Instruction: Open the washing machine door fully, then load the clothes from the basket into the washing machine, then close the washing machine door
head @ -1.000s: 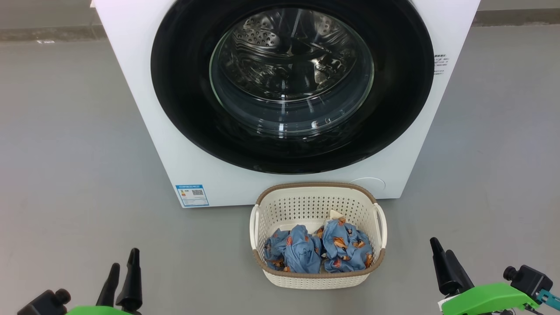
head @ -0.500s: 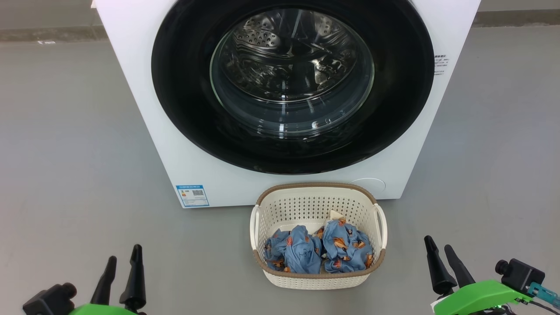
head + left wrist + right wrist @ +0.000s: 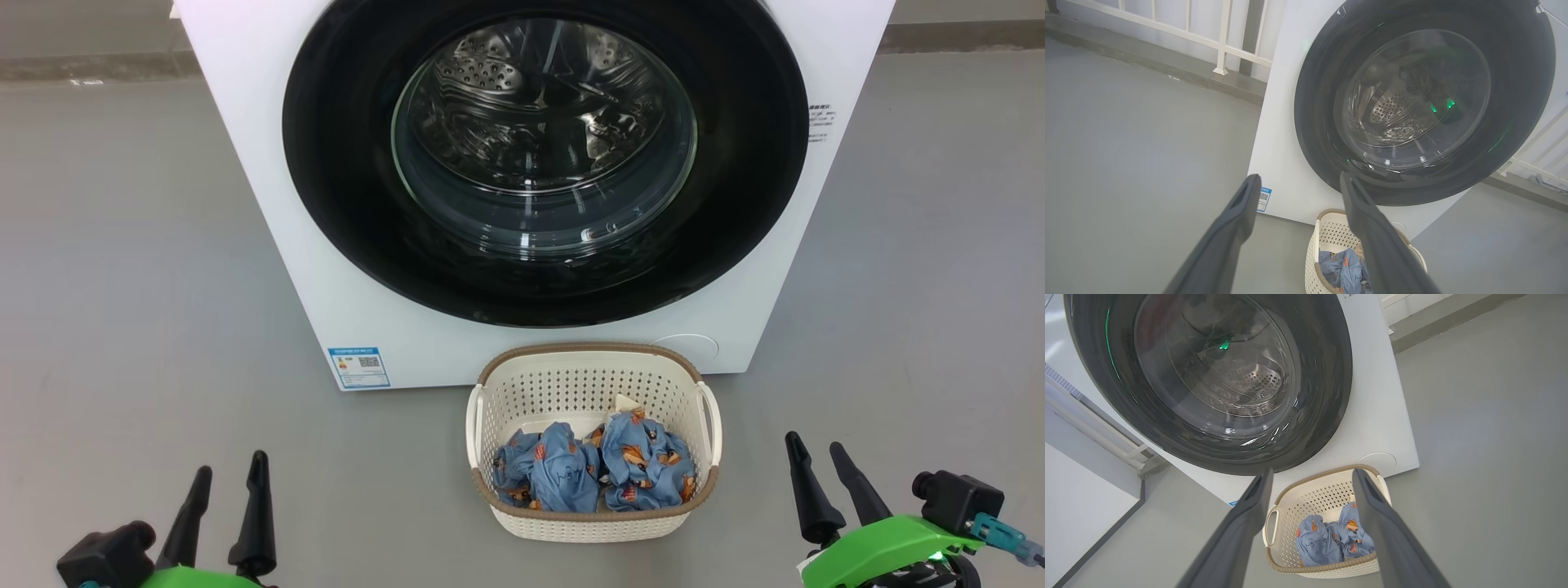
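Both grippers have shifted slightly since a second ago: the right gripper (image 3: 812, 441) has slid a little toward 9 o'clock, and the left gripper (image 3: 231, 462) shows its two fingers further apart in the head view. Door, basket and clothes lie as they did.

The washing machine door (image 3: 544, 147) is shut flat against the front of the washing machine (image 3: 261, 204), its glossy black rim unbroken all round, and the steel drum (image 3: 522, 90) shows through the glass. The basket (image 3: 588, 349) stands on the grey floor (image 3: 122, 286) just at 6 o'clock of the door, close to the machine's foot. The clothes (image 3: 596, 469) lie bunched in two blue heaps on the basket's bottom, toward its 6 o'clock wall, with a scrap of cream cloth (image 3: 624, 400) at their 12 o'clock edge. A small blue label (image 3: 358, 367) sits at the 7 o'clock corner of the machine's front.

At 7 o'clock of the head view the left gripper hangs over bare floor, fingers spread and holding nothing, well apart from the basket. At 5 o'clock the right gripper is likewise spread wide and empty, nearer the basket but not touching it.
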